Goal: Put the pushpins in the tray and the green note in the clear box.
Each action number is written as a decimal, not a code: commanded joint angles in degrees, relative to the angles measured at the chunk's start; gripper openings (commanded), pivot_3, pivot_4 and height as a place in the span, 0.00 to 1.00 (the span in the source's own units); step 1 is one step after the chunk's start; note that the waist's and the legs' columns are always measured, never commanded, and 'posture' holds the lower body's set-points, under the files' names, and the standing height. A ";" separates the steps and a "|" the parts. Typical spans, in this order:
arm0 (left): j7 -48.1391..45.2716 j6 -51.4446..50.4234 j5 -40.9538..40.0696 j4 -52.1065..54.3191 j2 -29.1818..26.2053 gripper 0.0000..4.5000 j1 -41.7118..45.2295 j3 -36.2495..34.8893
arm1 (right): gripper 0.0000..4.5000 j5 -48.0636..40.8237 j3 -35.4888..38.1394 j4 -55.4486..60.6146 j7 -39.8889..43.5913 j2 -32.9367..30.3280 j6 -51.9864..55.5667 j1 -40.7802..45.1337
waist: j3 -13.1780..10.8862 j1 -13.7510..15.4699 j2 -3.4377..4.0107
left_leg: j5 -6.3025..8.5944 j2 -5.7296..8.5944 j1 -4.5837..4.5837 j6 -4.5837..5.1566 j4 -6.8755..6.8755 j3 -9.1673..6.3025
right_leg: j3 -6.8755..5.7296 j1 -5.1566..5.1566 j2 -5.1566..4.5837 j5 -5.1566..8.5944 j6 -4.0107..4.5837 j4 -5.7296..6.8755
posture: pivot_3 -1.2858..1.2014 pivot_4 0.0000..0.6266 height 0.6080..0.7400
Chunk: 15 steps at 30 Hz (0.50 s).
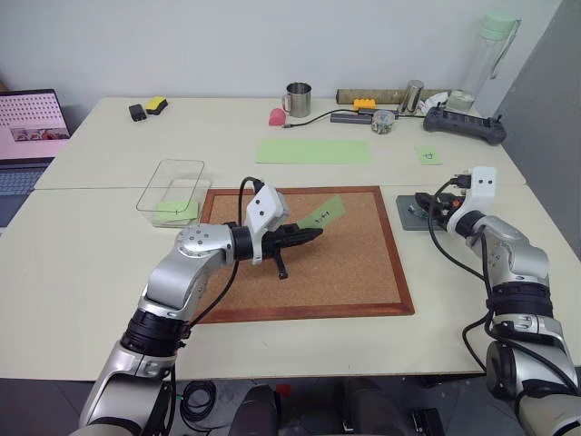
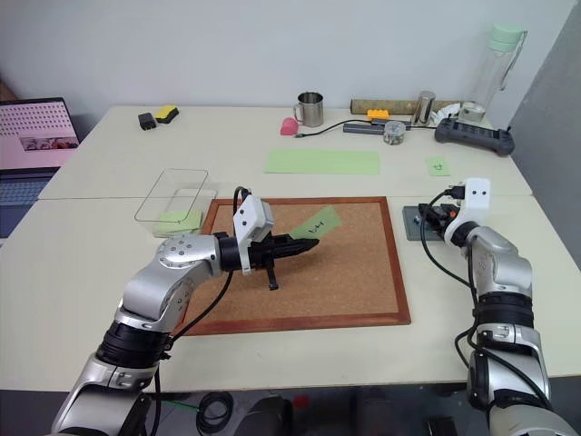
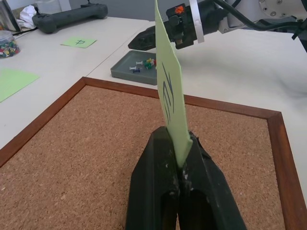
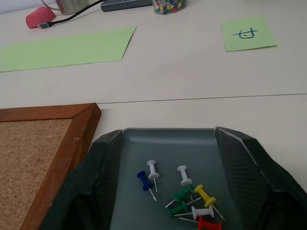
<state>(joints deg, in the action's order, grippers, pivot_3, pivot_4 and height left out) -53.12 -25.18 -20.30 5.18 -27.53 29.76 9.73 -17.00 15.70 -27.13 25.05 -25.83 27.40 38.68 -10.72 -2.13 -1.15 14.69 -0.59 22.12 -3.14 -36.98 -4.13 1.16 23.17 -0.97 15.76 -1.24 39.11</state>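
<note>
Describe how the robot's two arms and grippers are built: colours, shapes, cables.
Both arms are rounded silver-grey shells with black bands at the joints and loose black cables looping alongside. Each wrist carries a white boxy camera block. The left gripper and right gripper each end in two tapered black fingers; an orange mark sits on the right gripper's body.

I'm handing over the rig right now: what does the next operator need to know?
Left gripper: shut on the green note, held above the corkboard.
Right gripper: open over the tray, holding nothing.
Done: pushpins lie in the tray.
Left: carry the note to the clear box beside the board and drop it in.
</note>
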 commanded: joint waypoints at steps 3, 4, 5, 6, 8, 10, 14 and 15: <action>1.70 -1.18 -2.55 -0.78 1.15 0.00 3.06 -4.64 | 0.81 -5.17 -0.35 19.99 7.01 -2.02 0.28 -7.12 | 0.00 0.25 0.00 | 0.00 -0.01 0.01 0.00 0.01 -0.03 | -0.03 0.00 0.00 0.00 0.00 0.00 | 0.52 0.24 1.00; 2.65 -1.43 -3.06 -1.89 1.44 0.00 3.78 -6.01 | 0.81 -5.98 -1.40 24.73 8.98 -2.89 0.90 -9.79 | 0.00 0.30 0.00 | 0.00 -0.02 0.02 0.00 0.01 -0.06 | -0.07 0.00 0.00 0.00 0.00 -0.01 | 0.52 0.24 1.00; 3.78 -1.64 -3.52 -3.09 1.68 0.00 4.50 -7.47 | 0.81 -6.79 -2.26 29.20 10.66 -3.73 1.45 -12.21 | 0.00 0.32 0.00 | 0.00 -0.03 0.04 0.00 0.01 -0.11 | -0.11 0.00 0.01 0.00 -0.01 -0.01 | 0.52 0.24 1.00; 4.77 -1.86 -3.79 -4.15 1.82 0.00 5.09 -8.75 | 0.81 -7.91 -2.61 32.73 11.67 -4.20 2.40 -13.90 | 0.00 0.36 0.00 | 0.00 -0.03 0.08 0.00 0.00 -0.13 | -0.13 0.01 0.02 0.00 -0.01 -0.01 | 0.52 0.24 1.00; 6.81 -1.93 -4.05 -7.35 1.08 0.00 6.32 -12.17 | 0.81 -15.23 -1.60 41.98 11.68 -3.85 8.59 -15.96 | 0.00 0.31 0.00 | 0.00 -0.01 0.12 0.00 -0.03 -0.18 | -0.16 0.01 0.00 0.00 -0.01 -0.01 | 0.52 0.24 1.00; 11.50 -0.44 -2.65 -12.12 -0.05 0.00 7.93 -16.53 | 0.81 -23.35 -1.40 51.22 8.85 -2.79 15.17 -15.02 | -0.01 -0.30 0.01 | 0.00 -0.03 0.08 0.00 -0.05 -0.14 | -0.11 0.01 0.00 0.00 -0.01 0.01 | 0.52 0.24 1.00; 22.10 1.72 1.58 -20.20 -1.43 0.00 10.75 -21.15 | 0.81 -30.14 -3.38 58.82 4.87 -1.56 20.77 -12.32 | 0.00 -0.45 0.00 | -0.02 -0.09 0.00 0.02 -0.05 -0.22 | -0.16 0.00 0.08 -0.02 0.02 0.05 | 0.52 0.24 1.00; 26.65 3.43 3.79 -22.77 -1.83 0.00 11.43 -22.23 | 0.81 -31.53 -4.20 59.69 3.53 -0.59 21.61 -11.27 | 0.00 -0.28 -0.01 | -0.03 -0.08 0.00 0.03 -0.05 -0.30 | -0.24 -0.04 0.09 -0.03 0.01 0.05 | 0.52 0.24 1.00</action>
<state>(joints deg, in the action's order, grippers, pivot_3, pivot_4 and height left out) -33.61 -25.13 -19.84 -14.53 -28.14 39.44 -9.55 -44.82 12.00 29.37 31.08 -27.59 46.98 26.07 -10.71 -2.41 -1.16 14.65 -0.66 22.12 -3.10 -37.04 -4.44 0.92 23.12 -0.87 15.71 -1.25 39.14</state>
